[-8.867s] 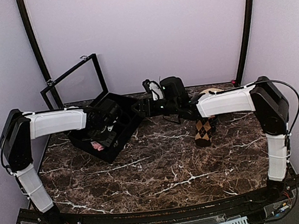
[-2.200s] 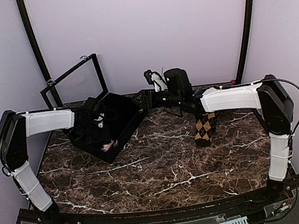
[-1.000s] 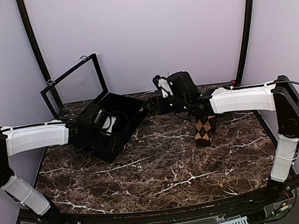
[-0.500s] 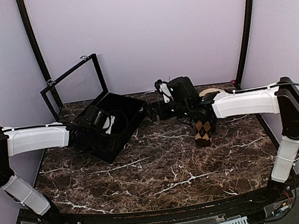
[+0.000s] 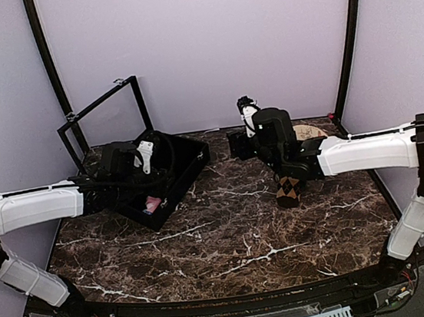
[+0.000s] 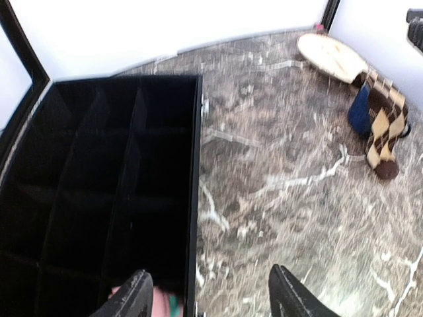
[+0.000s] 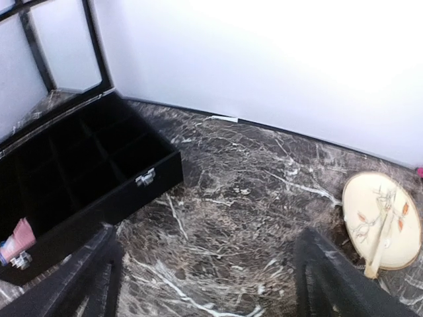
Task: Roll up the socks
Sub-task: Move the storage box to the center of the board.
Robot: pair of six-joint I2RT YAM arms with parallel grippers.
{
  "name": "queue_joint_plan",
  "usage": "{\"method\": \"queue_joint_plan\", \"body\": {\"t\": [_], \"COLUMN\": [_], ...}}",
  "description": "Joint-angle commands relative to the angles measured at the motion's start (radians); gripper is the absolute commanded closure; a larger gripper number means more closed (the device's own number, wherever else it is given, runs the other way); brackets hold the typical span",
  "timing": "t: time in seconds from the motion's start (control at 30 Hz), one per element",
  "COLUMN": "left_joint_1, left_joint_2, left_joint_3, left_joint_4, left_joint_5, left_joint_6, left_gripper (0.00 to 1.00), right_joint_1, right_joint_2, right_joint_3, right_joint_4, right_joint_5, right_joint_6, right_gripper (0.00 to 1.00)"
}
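Lying in a near compartment of the open black divided box (image 5: pixel 186 183), close to its near wall: the pink fabric sock (image 5: pixel 153 204), bunched up. A touch of green shows on it in the left wrist view.

The black argyle-patterned sock (image 5: pixel 287 188), with tan and brown diamonds, is outside the box. It is on the dark marble table (image 5: pixel 230 241) right of centre, well apart from the pink one. Its far end is hidden under the right arm in the top view. In the left wrist view it lies against a dark blue mug (image 6: pixel 360 111), touching it.

Round tan plate (image 7: pixel 382 221): far right on the table, beyond mug and sock.

Box lid (image 5: pixel 97 104), a black frame, stands open at the far left.

Left gripper (image 6: pixel 210 274): over the box's right wall, near the pink sock. Fingers spread, nothing between them.

Right gripper (image 7: pixel 208 232): above bare table between box and plate. Fingers spread wide, holding nothing.
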Motion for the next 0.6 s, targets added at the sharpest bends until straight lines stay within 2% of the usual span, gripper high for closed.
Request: {"method": "queue_joint_plan", "body": {"t": [0.0, 0.1, 0.17, 0.33, 0.47, 0.57], "left_joint_1": [0.001, 0.004, 0.007, 0.006, -0.015, -0.054], "left_joint_2": [0.011, 0.021, 0.011, 0.007, 0.019, 0.038], "left_joint_3": [-0.017, 0.007, 0.001, -0.028, -0.038, -0.041], "left_joint_4": [0.150, 0.132, 0.146, 0.137, 0.130, 0.154], "left_joint_5": [-0.013, 0.001, 0.032, -0.002, 0.002, -0.013], "left_joint_6": [-0.011, -0.048, -0.033, -0.015, 0.020, 0.045], "left_gripper": [0.38, 0.43, 0.46, 0.34, 0.22, 0.20], "right_joint_1": [-0.006, -0.008, -0.008, -0.010, -0.008, -0.007], "right_joint_2": [-0.029, -0.036, -0.037, -0.037, -0.113, -0.135], "right_joint_3": [-0.032, -0.065, -0.045, 0.005, -0.068, -0.114], "right_joint_4": [0.117, 0.120, 0.020, -0.275, -0.411, -0.512], "right_joint_5": [0.097, 0.093, 0.111, 0.140, 0.162, 0.164], "right_joint_6": [-0.050, -0.013, 0.044, 0.264, 0.433, 0.530], "right_gripper": [0.23, 0.24, 0.23, 0.19, 0.18, 0.18]}}
